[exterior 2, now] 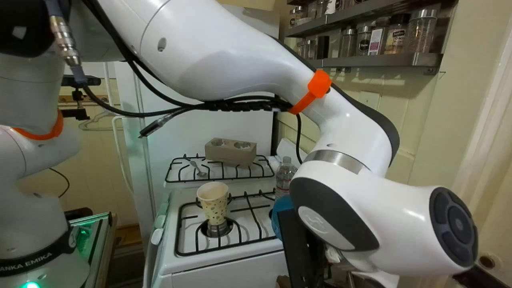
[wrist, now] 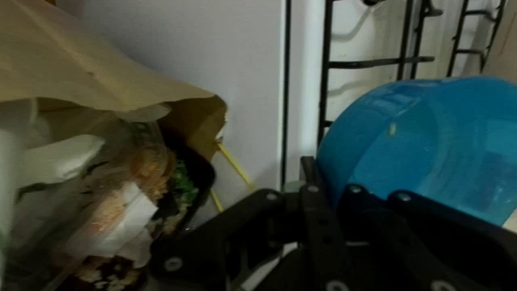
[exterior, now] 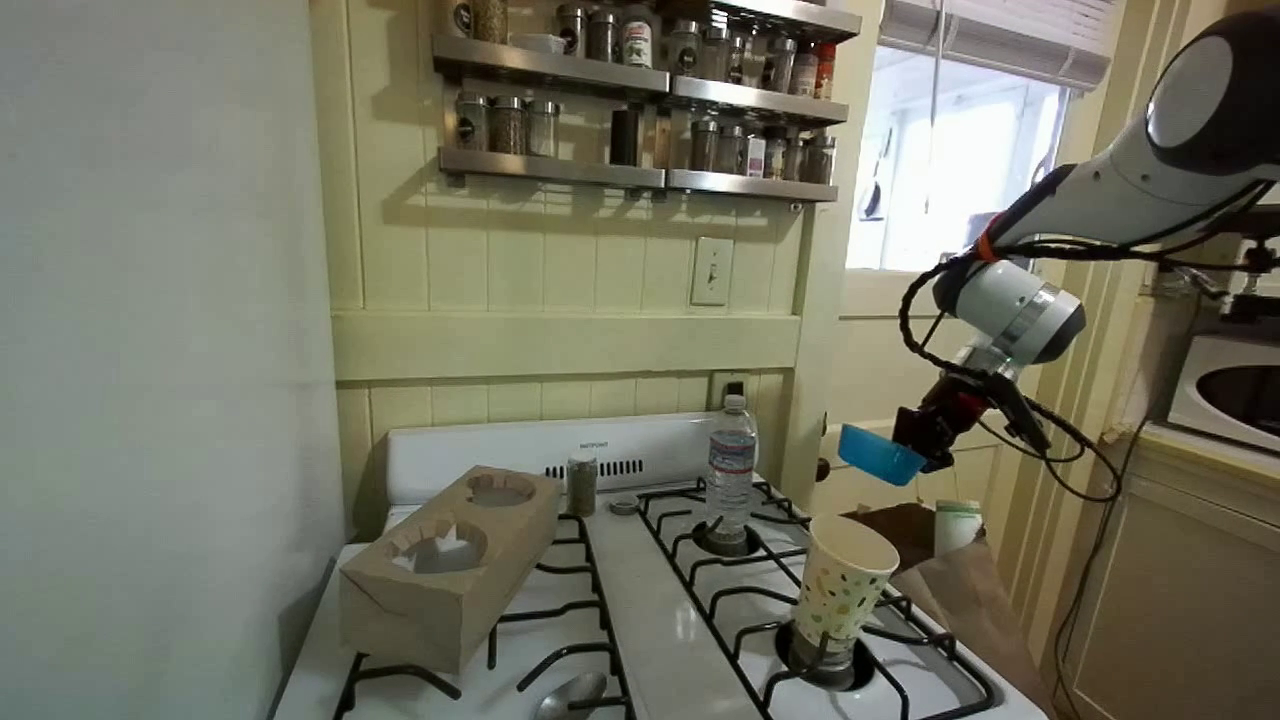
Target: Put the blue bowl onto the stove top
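The blue bowl (exterior: 880,455) is held in the air near the stove's edge, tilted, above a paper bag in an exterior view. My gripper (exterior: 918,442) is shut on the bowl's wall. In an exterior view the bowl (exterior 2: 279,218) is partly hidden by the black gripper. In the wrist view the bowl (wrist: 424,137) shows its open inside, and one finger of the gripper (wrist: 323,182) lies against its outer wall; the other fingertip is hidden. The white stove top (exterior: 660,600) with black grates lies beyond and below the bowl; it also shows in the wrist view (wrist: 363,36).
A patterned paper cup (exterior: 845,580) stands on the front burner and a water bottle (exterior: 731,470) on the back burner. A cardboard carton (exterior: 450,580), a jar (exterior: 581,485) and a spoon (exterior: 572,695) are on the stove. A paper bag of scraps (wrist: 161,93) stands beside it.
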Available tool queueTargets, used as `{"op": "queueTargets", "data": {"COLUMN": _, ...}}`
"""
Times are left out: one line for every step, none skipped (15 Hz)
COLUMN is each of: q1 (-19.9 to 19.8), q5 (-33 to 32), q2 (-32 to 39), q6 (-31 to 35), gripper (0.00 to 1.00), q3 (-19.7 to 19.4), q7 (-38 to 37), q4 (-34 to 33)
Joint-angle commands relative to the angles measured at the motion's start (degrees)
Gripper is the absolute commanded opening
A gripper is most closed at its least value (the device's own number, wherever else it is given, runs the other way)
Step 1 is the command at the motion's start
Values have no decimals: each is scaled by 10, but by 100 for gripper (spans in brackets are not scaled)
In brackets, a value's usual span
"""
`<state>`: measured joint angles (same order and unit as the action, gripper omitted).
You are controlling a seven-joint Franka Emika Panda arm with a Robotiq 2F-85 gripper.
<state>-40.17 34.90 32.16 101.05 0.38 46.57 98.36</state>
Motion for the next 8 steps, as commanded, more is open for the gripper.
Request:
{"op": "queueTargets", "data": {"q1": 31, "q5": 15, "q2": -31, "q6": -58, "gripper": 1, "q3": 3, "q7": 69, "q4": 26}}
{"op": "queueTargets", "data": {"q1": 43, "q5": 13, "q2": -36, "q6": -74, "gripper": 1, "q3": 3, "q7": 85, "q4": 30}}
{"op": "queueTargets", "data": {"q1": 55, "q5": 10, "q2": -39, "q6": -93, "gripper": 1, "q3": 2, "q7": 102, "q4": 30}}
{"op": "queueTargets", "data": {"q1": 67, "q5": 8, "q2": -40, "q6": -110, "gripper": 1, "q3": 0, "q7": 120, "q4": 31}}
{"op": "queueTargets", "data": {"q1": 80, "q5": 5, "q2": -43, "q6": -125, "gripper": 1, "q3": -1, "q7": 137, "q4": 34}}
{"op": "queueTargets", "data": {"q1": 93, "q5": 1, "q2": -49, "q6": -135, "gripper": 1, "q3": -4, "q7": 160, "q4": 41}}
{"op": "queueTargets", "data": {"q1": 104, "q5": 0, "q2": -49, "q6": -148, "gripper": 1, "q3": -6, "q7": 183, "q4": 42}}
{"op": "queueTargets", "data": {"q1": 112, "q5": 1, "q2": -51, "q6": -162, "gripper": 1, "q3": -8, "q7": 209, "q4": 43}}
